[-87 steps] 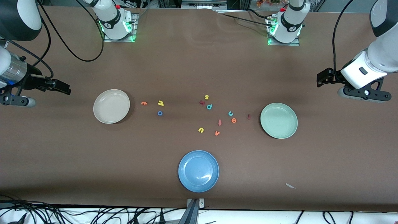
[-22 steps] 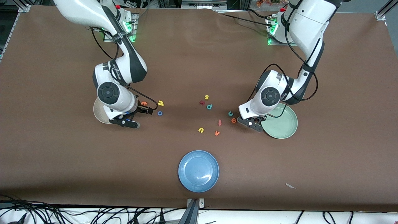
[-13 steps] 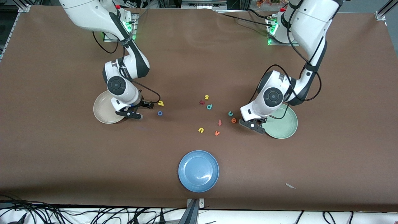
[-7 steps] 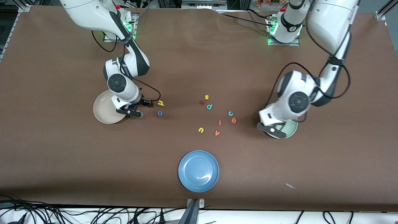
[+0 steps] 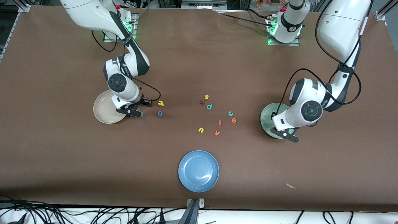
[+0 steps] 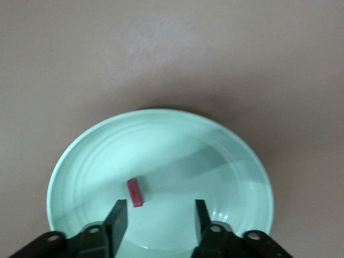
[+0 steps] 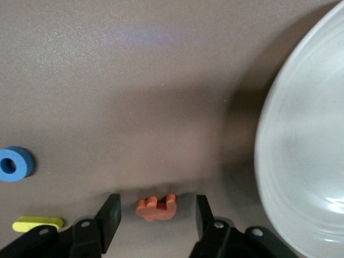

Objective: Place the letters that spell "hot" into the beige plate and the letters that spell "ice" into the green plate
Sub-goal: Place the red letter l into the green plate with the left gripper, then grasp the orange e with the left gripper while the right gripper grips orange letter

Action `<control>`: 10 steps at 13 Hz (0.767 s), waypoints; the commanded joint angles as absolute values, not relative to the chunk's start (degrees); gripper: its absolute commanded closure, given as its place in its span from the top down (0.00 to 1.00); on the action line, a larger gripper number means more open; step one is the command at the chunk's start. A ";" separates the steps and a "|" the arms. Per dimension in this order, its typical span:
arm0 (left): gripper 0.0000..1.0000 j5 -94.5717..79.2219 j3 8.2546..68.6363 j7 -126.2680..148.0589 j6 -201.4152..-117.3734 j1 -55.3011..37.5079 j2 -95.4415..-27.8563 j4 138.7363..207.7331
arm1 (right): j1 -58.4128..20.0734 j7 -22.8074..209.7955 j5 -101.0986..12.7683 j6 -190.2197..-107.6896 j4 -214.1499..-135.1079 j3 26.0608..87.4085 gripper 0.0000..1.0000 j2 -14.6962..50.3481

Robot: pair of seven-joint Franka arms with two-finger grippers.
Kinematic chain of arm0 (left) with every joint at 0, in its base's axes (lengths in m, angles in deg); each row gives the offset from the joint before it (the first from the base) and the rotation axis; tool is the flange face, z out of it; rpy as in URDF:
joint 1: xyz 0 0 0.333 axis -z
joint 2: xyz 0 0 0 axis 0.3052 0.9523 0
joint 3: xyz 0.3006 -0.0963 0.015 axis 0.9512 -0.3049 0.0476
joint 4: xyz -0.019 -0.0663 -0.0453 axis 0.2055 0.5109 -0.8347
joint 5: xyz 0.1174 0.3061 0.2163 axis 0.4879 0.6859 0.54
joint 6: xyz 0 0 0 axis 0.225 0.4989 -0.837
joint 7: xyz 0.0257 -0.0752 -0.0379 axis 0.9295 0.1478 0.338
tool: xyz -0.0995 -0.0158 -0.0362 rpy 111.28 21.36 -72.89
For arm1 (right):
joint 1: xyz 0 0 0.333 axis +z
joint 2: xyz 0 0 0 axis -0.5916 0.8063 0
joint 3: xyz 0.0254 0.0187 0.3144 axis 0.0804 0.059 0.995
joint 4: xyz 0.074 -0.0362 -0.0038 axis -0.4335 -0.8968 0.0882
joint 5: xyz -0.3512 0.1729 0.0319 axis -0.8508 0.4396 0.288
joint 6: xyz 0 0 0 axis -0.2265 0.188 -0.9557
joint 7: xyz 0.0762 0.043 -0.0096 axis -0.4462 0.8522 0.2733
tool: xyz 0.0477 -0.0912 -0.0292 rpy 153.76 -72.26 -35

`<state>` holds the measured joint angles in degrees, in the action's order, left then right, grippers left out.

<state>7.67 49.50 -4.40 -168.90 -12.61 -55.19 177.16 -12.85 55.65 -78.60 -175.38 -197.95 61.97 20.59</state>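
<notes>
Right gripper [image 7: 156, 215] sits low over the brown table [image 5: 62, 155] just beside the round cream-beige plate [image 5: 104, 110], on its side toward the letters. Fingers apart, straddling the small orange foam t [image 7: 156, 208], which lies flat on the table between them; contact not clear. Yellow foam h [image 5: 160, 103] and blue foam ring o [image 5: 159, 113] lie on the table near that gripper, toward the middle. Teal foam c [image 5: 230, 113] and orange foam e [image 5: 233, 120] lie touching or nearly so, mid-table, toward the left arm's end. Left gripper [image 6: 159, 217] hangs over the round pale mint-green plate [image 6: 236, 161], fingers spread, nothing between them. Dark red foam bar i [image 6: 135, 193] lies in that plate.
</notes>
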 commanded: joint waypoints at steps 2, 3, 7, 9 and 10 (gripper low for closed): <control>1.00 9.05 46.41 6.51 -168.71 -9.78 -57.04 176.80 | -12.89 56.47 -77.76 -176.42 -199.71 62.27 0.64 19.15; 1.00 9.14 45.70 10.38 -168.71 -8.47 -56.86 175.75 | -12.89 56.64 -77.76 -176.59 -199.71 62.27 0.64 19.23; 1.00 8.79 45.70 20.75 -168.79 -1.35 -50.99 166.45 | -12.89 56.73 -77.85 -177.74 -199.01 62.27 0.64 19.85; 1.00 8.70 45.70 28.93 -168.79 -0.37 -46.86 162.23 | -12.89 56.73 -77.85 -178.96 -198.92 62.27 0.64 20.72; 1.00 8.79 45.70 32.71 -168.79 0.68 -45.45 160.81 | -12.89 56.73 -77.85 -179.23 -198.92 62.27 0.64 21.08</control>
